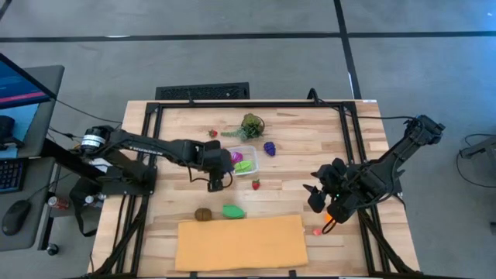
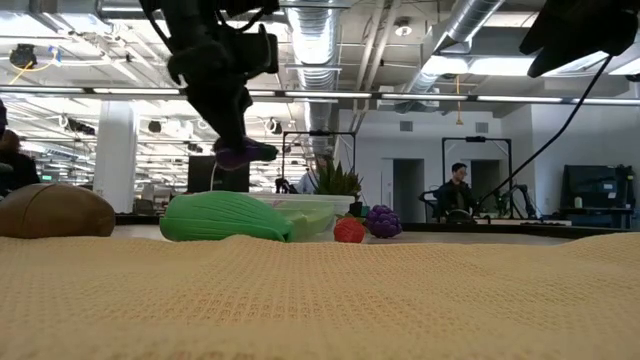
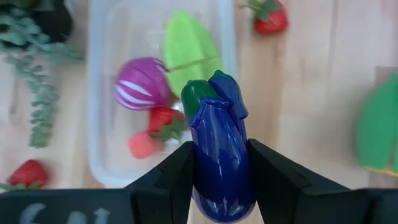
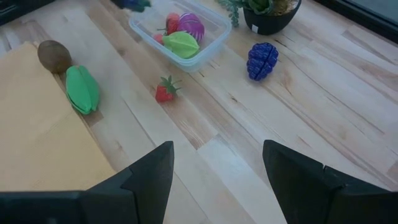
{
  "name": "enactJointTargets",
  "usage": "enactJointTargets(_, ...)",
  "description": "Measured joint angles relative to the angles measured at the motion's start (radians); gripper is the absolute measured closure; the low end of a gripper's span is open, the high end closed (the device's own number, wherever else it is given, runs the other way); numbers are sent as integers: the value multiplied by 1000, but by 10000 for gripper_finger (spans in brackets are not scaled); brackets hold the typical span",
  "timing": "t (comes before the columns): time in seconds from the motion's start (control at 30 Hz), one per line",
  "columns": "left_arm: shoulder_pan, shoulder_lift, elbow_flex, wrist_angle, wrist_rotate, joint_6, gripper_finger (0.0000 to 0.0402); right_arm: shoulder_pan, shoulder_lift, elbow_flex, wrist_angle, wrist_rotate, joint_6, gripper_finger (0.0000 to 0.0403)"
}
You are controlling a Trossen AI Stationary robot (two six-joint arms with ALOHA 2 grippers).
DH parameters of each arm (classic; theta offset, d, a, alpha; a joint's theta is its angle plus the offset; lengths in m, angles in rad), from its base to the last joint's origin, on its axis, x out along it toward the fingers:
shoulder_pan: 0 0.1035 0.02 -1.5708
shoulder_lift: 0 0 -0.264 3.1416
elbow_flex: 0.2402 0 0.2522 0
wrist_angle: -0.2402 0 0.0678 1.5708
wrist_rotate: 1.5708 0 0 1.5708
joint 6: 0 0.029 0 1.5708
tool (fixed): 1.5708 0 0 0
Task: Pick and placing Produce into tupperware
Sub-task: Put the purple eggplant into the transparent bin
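Currently a blue eggplant (image 3: 221, 158) is pinched in the left claw (image 3: 221, 180), just beside the near edge of the clear tub (image 1: 245, 159). Inside the tub lie a purple piece (image 3: 140, 84), a green piece (image 3: 189, 46) and a strawberry (image 3: 163, 119). Nearby on the worktop (image 1: 310, 139) sit another strawberry (image 1: 256, 184) and grapes (image 1: 269, 147). Well apart, the right claw (image 4: 214, 180) hangs wide and empty.

Open-plan lab: exposed ducts (image 2: 330, 40), test rigs (image 2: 478, 175)
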Motion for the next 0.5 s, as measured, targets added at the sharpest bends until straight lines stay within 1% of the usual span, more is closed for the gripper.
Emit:
enactJointTargets(0.27,85,0,0,83,0,49,272,0,0,0,2,0,0,163)
enactJointTargets(0.5,136,6,-9,135,6,60,272,0,0,0,3,0,0,163)
